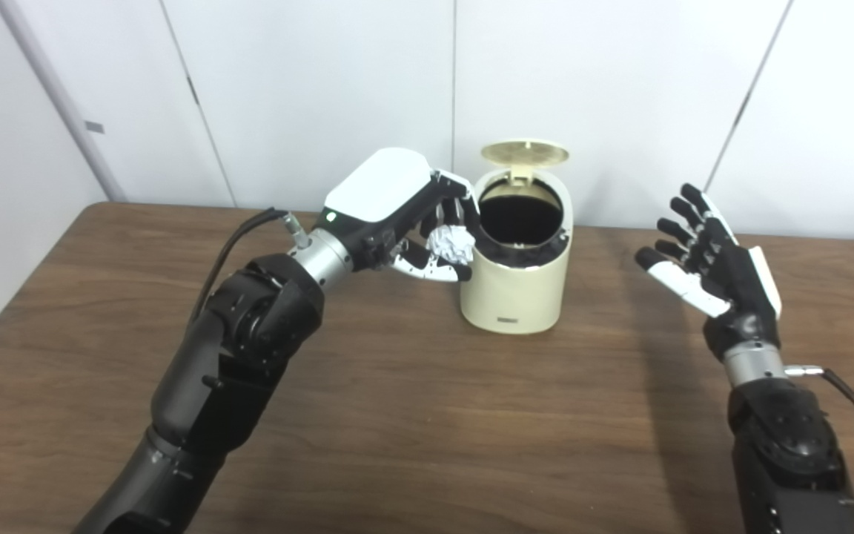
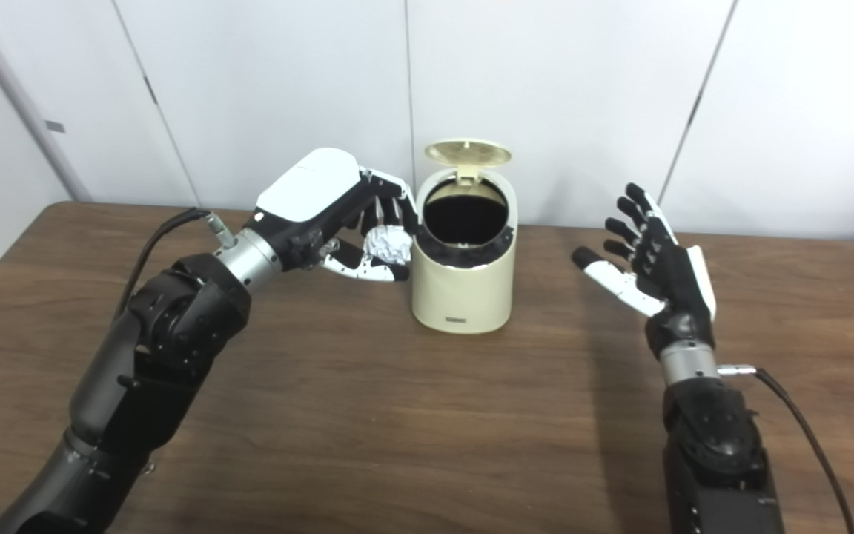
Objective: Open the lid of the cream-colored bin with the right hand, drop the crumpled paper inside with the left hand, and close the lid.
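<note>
Left hand (image 1: pixel 405 215) pinches the crumpled paper (image 1: pixel 451 245), surely feather-light and squashy, beside the open bin (image 1: pixel 516 285); right hand (image 1: pixel 709 259) spread, empty.

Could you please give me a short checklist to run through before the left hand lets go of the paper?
1. Lid raised clear of the opening: ok.
2. Crumpled paper gripped in the left hand: ok.
3. Paper over the bin opening: not ok, it sits beside the rim, on the bin's left.
4. Right hand open and apart from the bin: ok.
5. Bin has room inside: cannot tell, the interior is dark.
</note>
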Available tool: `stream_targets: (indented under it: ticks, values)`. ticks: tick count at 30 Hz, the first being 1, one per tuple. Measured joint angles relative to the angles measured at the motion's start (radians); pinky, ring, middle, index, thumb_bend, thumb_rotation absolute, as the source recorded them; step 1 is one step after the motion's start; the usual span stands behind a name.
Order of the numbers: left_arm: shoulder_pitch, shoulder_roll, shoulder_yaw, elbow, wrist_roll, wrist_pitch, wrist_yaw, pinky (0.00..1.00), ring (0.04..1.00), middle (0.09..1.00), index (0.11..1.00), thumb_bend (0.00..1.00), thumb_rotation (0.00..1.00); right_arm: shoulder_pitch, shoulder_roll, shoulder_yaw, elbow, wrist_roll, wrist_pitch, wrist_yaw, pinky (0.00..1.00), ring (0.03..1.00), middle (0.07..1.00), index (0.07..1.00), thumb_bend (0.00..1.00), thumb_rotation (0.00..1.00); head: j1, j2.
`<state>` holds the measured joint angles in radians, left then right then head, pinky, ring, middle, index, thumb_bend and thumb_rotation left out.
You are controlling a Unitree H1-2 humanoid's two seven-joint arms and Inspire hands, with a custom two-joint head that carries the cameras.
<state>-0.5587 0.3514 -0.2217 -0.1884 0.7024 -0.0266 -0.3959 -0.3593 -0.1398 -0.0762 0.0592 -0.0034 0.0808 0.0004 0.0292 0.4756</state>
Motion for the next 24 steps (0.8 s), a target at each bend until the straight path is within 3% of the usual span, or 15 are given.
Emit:
stream_targets:
  ticks: [9, 16, 24]
  values:
    - [-0.012, -0.01, -0.005, 0.06, 0.006, -0.043, 0.057, 0.31, 0.372, 0.476, 0.531, 0.5, 0.0, 0.017, 0.005, 0.004, 0.0, 0.002, -0.002, 0.0, 0.87, 0.884, 0.934, 0.931, 0.73, 0.35, -0.021, -0.025]
    - [-0.022, -0.034, -0.006, 0.125, 0.011, -0.113, 0.141, 0.29, 0.366, 0.471, 0.53, 0.5, 0.0, 0.017, 0.017, 0.005, 0.0, 0.006, -0.002, -0.001, 0.84, 0.868, 0.926, 0.928, 0.75, 0.37, -0.029, -0.029]
    - [-0.054, -0.079, -0.011, 0.165, 0.033, -0.114, 0.195, 0.29, 0.36, 0.468, 0.549, 0.49, 0.0, 0.017, 0.017, 0.006, 0.0, -0.015, -0.009, -0.005, 0.83, 0.865, 0.922, 0.926, 0.73, 0.35, -0.037, -0.031]
